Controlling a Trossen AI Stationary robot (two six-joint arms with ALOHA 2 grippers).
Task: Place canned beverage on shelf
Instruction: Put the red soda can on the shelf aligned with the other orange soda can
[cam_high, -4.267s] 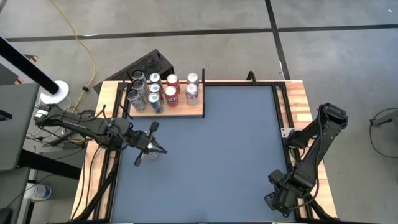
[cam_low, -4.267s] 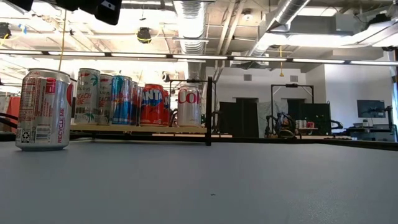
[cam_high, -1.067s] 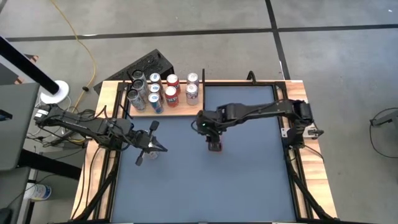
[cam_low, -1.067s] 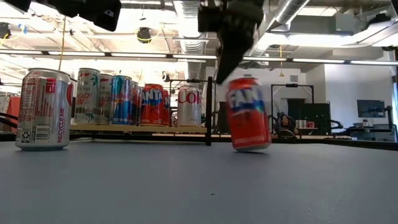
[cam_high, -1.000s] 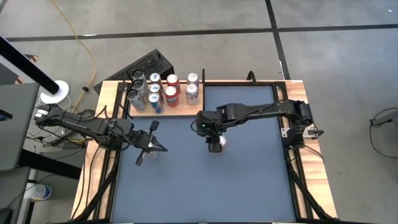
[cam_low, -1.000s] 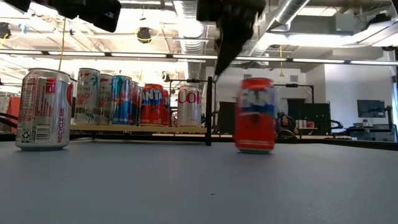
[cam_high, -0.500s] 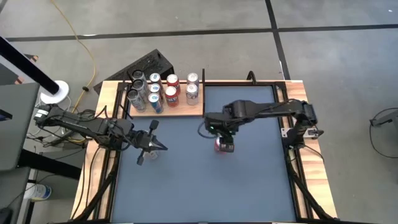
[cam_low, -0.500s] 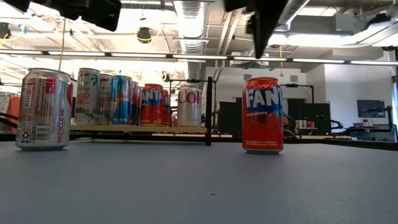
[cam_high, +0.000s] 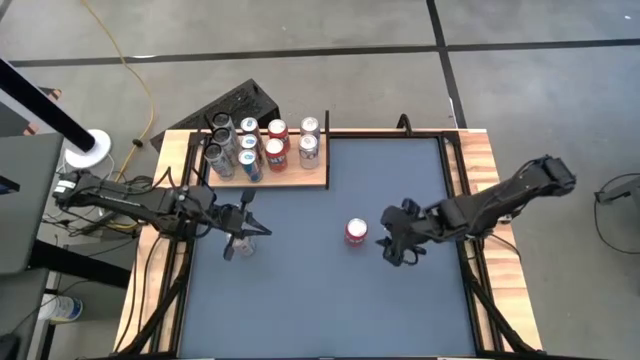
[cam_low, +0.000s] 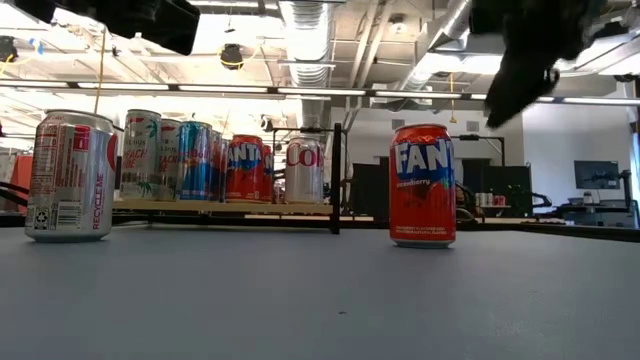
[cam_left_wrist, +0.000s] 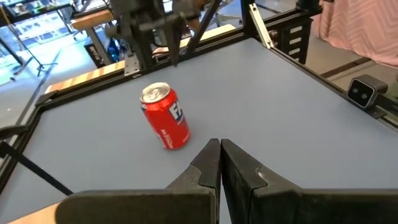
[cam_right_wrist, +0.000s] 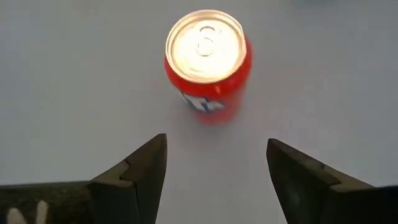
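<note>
Red Fanta can (cam_high: 356, 232) stands upright on the blue bench (cam_high: 400, 300), roughly at its centre, free of both grippers. Silver top faces up in the right wrist view (cam_right_wrist: 206, 38); label reads clearly in the low view (cam_low: 421, 185).

Right gripper (cam_high: 392, 243) sits just beside the can at its 3 o'clock, raised off the bench. Its fingers (cam_right_wrist: 138, 171) are spread wide with nothing between them; the can lies beyond the tips, apart from both.

Left gripper (cam_high: 240, 235) hangs at the can's 9 o'clock, well apart from it, above a silver can (cam_low: 69, 176) that stands upright on the bench. Its fingers (cam_left_wrist: 208, 165) are pressed together, holding nothing.

Shelf (cam_high: 300, 178) lies at the bench's 11 o'clock corner, at about 10 o'clock from the red can. It carries a cluster of upright cans (cam_high: 262, 143), silver, blue and red, in three rows. In the low view they stand in a line on the board (cam_low: 225, 207) to the left of a thin black post (cam_low: 336, 178)
</note>
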